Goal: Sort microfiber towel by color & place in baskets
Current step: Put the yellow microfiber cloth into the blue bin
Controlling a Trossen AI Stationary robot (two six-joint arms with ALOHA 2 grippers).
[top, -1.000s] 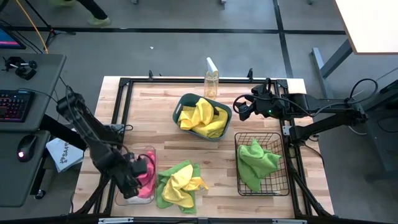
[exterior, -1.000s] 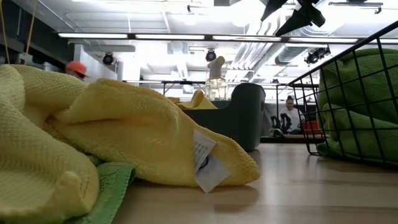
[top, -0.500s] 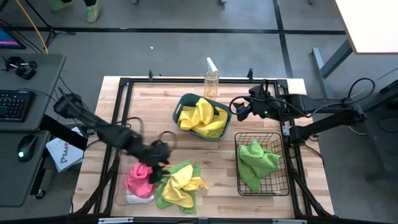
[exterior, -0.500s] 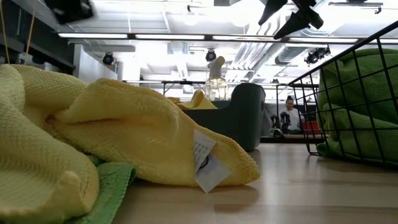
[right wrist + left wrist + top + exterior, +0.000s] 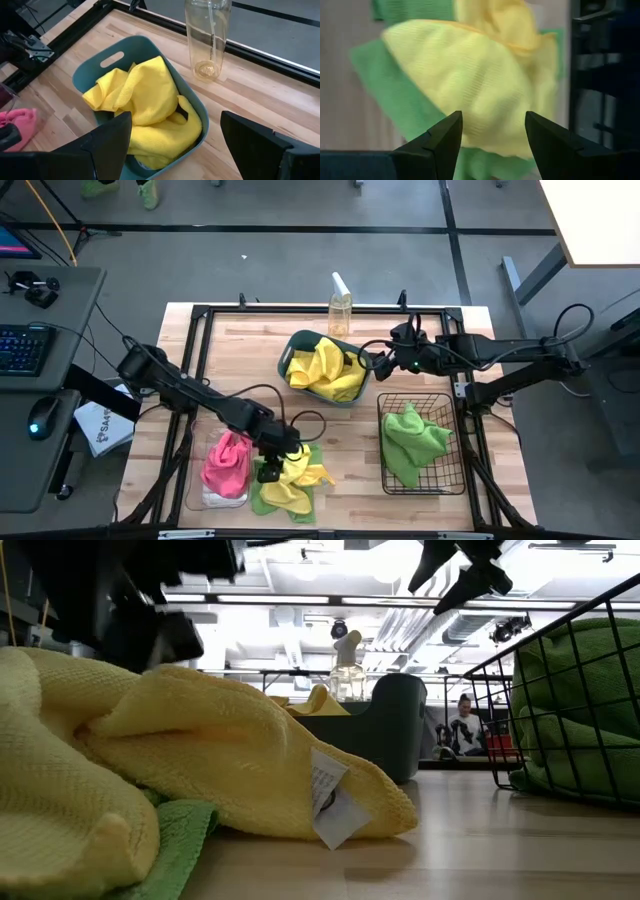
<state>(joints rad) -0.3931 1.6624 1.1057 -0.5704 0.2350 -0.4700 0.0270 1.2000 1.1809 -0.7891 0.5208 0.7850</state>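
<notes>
Nearest, the left tool [image 5: 268, 471] hangs open over the yellow towel [image 5: 290, 465] heaped on green ones [image 5: 268, 496] — beside the clear tub [image 5: 203, 498] holding a pink towel [image 5: 227, 463]. Beyond, on the tabletop [image 5: 250, 360], the black wire basket [image 5: 443, 480] holds a green towel [image 5: 410, 442] and the teal tub [image 5: 296, 341] yellow ones [image 5: 325, 370] — the right tool [image 5: 371, 361], fingers spread, hovers just beside it.

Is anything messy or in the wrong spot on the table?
Yes. A yellow towel and a green towel lie in a heap on the table, in no basket. The left gripper hovers open over them. The pink towel bulges above its clear tub. The right gripper waits open by the teal tub.
</notes>
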